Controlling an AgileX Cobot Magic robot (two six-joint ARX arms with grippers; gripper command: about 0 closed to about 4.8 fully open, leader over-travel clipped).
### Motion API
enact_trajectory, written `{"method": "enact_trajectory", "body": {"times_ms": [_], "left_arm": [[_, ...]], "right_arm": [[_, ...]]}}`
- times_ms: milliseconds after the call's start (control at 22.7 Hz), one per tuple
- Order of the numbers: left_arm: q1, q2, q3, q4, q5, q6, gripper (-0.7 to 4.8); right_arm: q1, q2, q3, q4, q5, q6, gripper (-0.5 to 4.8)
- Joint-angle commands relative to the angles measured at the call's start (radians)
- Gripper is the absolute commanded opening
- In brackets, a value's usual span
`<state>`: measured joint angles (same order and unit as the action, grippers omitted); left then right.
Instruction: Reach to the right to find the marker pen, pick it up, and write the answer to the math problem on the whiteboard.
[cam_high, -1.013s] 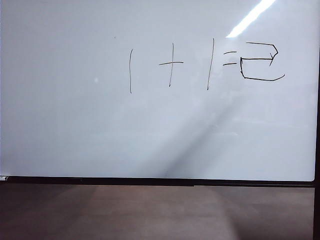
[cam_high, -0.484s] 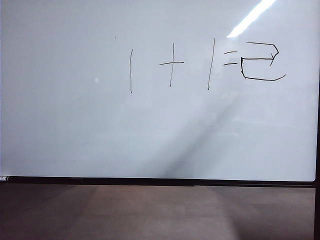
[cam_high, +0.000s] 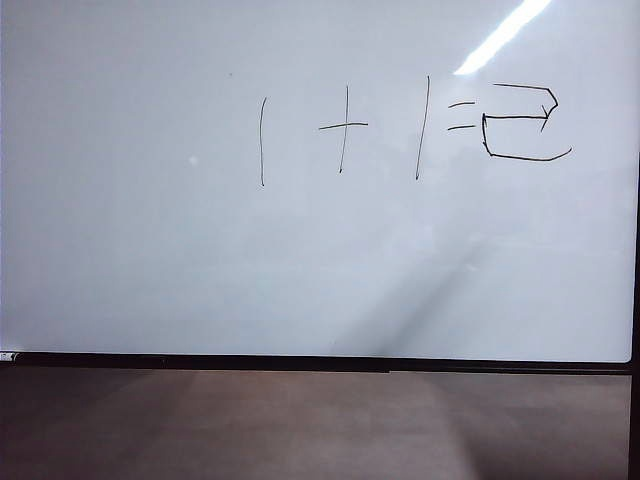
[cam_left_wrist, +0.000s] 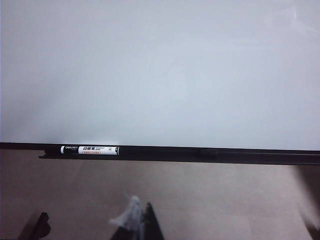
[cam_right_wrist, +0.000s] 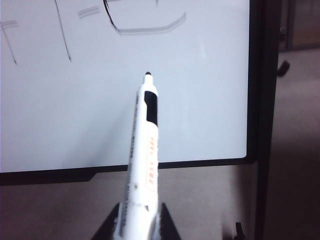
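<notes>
1. The pen (cam_right_wrist: 142, 165) sits pinched in the right gripper (cam_right_wrist: 136, 222), low centre of the right wrist view, its dark tip aimed up at the board (cam_high: 150, 250) and clear of the surface.
2. The answer (cam_high: 525, 122), a boxy 2, stands in the upper right of the exterior view, just after the equals dashes of the sum (cam_high: 365, 130). Its bottom curve shows at the top of the right wrist view, above the pen tip.
3. Neither arm shows in the exterior view, so the pen appears to be well back from the writing.
4. By my reading the writing is done and this is the retreat. To do it well: keep the tip off the board so no stray line crosses the 2, and hold the grip firm.
5. The left gripper (cam_left_wrist: 92, 225) is barely in shot at the bottom edge of the left wrist view, dark blurred parts only; it is closed.
6. A second marker (cam_left_wrist: 90, 149) lies on the board's black lower ledge, left of centre in that view, untouched.
</notes>
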<state>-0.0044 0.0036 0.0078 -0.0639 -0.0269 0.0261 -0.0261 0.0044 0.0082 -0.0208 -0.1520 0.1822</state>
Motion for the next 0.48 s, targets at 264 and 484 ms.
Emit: {"method": "enact_trajectory", "body": {"times_ms": [264,484], "left_arm": [[-0.001,0.000,0.001,0.010,0.005,0.003,-0.04],[-0.001,0.000,0.001,0.010,0.005,0.003,-0.04]], "right_arm": [[0.024,-0.002,-0.004,-0.003,0.134,-0.059,-0.05],[0.055,-0.002,-0.004,0.000,0.134,-0.101,-0.05]]}}
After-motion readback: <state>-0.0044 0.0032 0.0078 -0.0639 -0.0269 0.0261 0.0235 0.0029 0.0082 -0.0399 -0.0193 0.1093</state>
